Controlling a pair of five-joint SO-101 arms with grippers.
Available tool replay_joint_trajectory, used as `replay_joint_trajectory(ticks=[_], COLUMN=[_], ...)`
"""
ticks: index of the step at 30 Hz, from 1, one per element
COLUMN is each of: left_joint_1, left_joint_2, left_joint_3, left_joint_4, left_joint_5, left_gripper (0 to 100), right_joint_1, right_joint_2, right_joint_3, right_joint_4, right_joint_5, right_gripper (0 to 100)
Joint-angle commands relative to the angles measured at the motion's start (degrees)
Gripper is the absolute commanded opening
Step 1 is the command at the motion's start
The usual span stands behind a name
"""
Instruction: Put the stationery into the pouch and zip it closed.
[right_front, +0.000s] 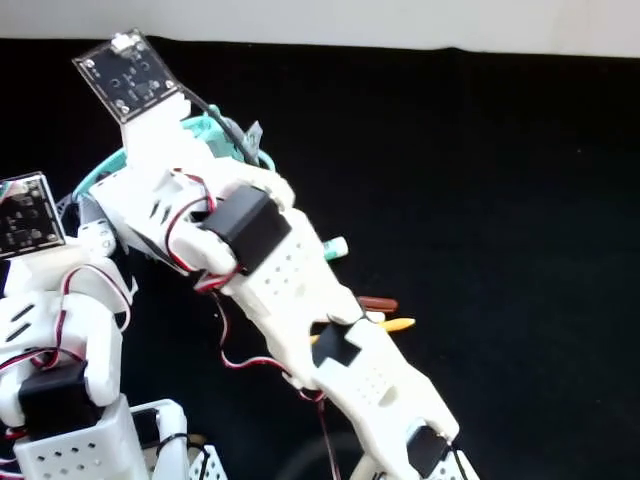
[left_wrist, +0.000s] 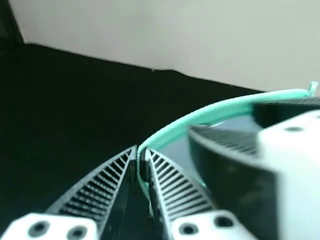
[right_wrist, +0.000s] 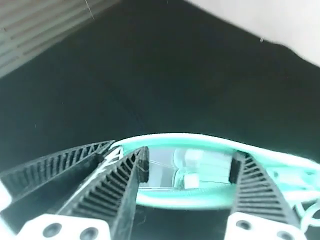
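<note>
Pouch (right_wrist: 200, 201), teal-rimmed with a clear side, is mostly hidden in the high view. There only bits of its rim (right_front: 205, 128) show from under the right arm (right_front: 300, 290), whose gripper body (right_front: 125, 75) covers both grippers' tips. Pale blocks (right_wrist: 200, 162) lie inside the pouch, too blurred to name. Three pens stick out from behind the same arm, their bodies cut off: a teal-capped one (right_front: 335, 247), a brown one (right_front: 378, 303) and a yellow one (right_front: 398, 324) just beside it.

All of this sits on a black cloth-covered table (right_front: 500, 200) with a white wall (right_front: 400, 20) along its far edge. A pale ribbed panel (right_wrist: 45, 25) shows in one corner of the right wrist view.

The pouch is left of centre in the high view, not far from the pens. The left gripper (left_wrist: 142, 165) has its ribbed fingers pressed together on the teal rim (left_wrist: 210, 112), pinching it. The right gripper (right_wrist: 191, 155) stands spread wide over the pouch with nothing clamped. One fingertip (right_wrist: 142, 155) is at the rim and the other finger (right_wrist: 255, 185) is over the clear side. Whether that fingertip touches the rim cannot be made out.
</note>
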Motion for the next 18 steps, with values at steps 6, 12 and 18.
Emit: replay_joint_trajectory(ticks=[6,12,18], left_joint_1=[-0.48,-0.48,-0.48], left_joint_2=[0.31,0.31,0.31], left_joint_3=[-0.04,-0.04,-0.04], left_joint_4=[0.26,0.26,0.26], left_joint_5=[-0.18,-0.18,-0.18], left_gripper=[1,1,1], right_joint_1=[2.07,7.34,14.99], right_joint_2=[-11.74,-13.85,-13.67], right_joint_3=[-6.81,-6.81,-6.73], right_joint_4=[6.11,7.08,7.25], right_joint_5=[0.09,0.09,5.19], right_gripper=[27.5,27.5,27.4])
